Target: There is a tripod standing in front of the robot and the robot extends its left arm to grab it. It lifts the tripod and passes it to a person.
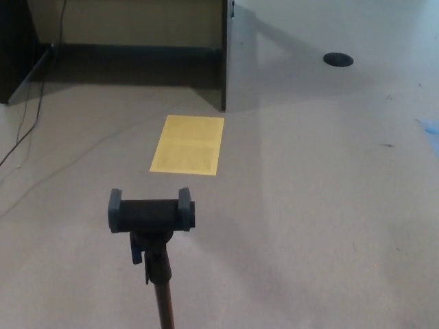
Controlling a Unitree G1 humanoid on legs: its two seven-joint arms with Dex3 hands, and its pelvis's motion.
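The tripod point(152, 233) stands upright — black clamp head level atop a thin pole.

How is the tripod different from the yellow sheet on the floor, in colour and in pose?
The tripod is dark and stands upright, its clamp head on a pole; the yellow sheet is bright and lies flat on the floor. The tripod is at the picture's bottom; the yellow sheet lies beyond it. No hand touches either.
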